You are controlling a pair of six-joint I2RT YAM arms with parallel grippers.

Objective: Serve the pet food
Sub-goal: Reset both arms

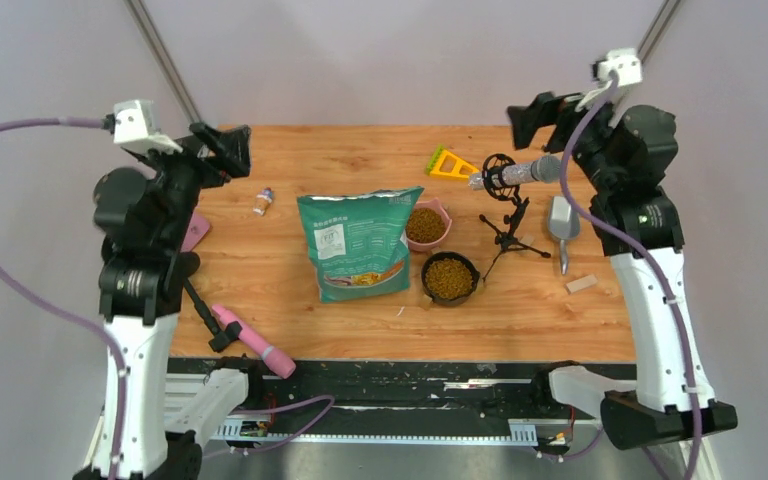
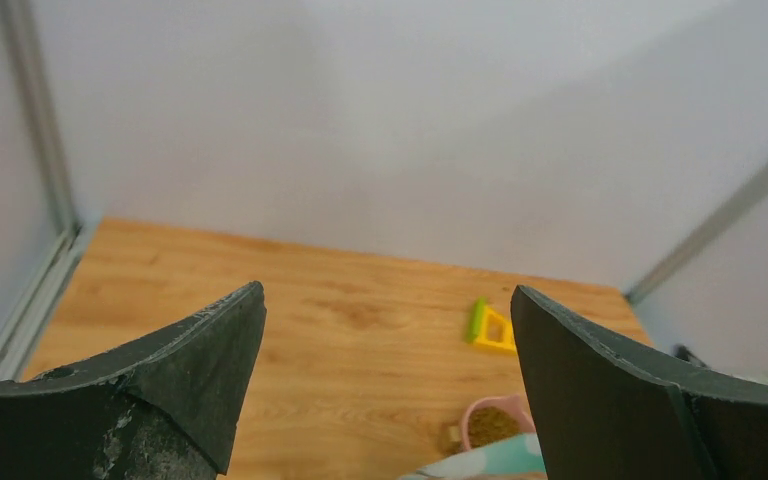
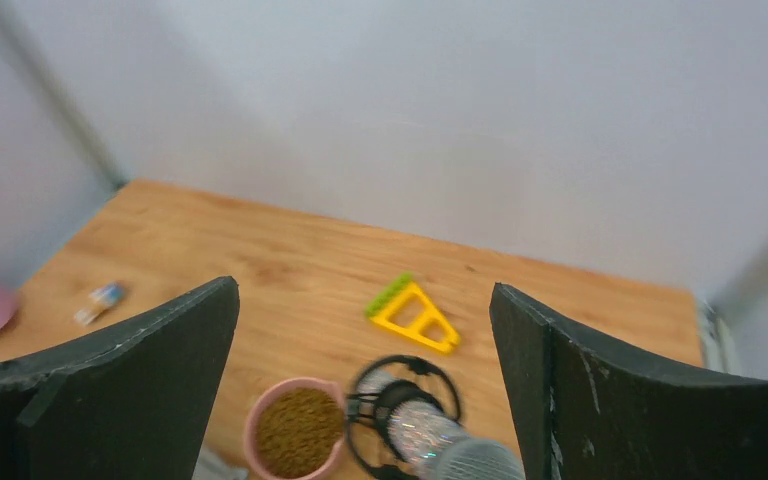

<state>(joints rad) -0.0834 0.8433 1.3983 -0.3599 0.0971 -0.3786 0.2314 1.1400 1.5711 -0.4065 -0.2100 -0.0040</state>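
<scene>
Brown kibble fills the pink bowl (image 1: 427,224) and the black bowl (image 1: 449,277) at the table's middle. The teal-green and white bag (image 1: 356,243) stands just left of them. The grey scoop (image 1: 562,224) lies on the table at the right. My left gripper (image 1: 222,147) is open and empty, raised over the far left of the table. My right gripper (image 1: 532,115) is open and empty, raised over the far right. The pink bowl of kibble shows in the left wrist view (image 2: 490,423) and the right wrist view (image 3: 297,431).
A microphone on a black tripod (image 1: 506,180) stands right of the bowls. A yellow triangle toy (image 1: 449,163) lies at the back. A small bottle (image 1: 262,201), a pink tool (image 1: 253,340) and a small wooden block (image 1: 580,284) lie about.
</scene>
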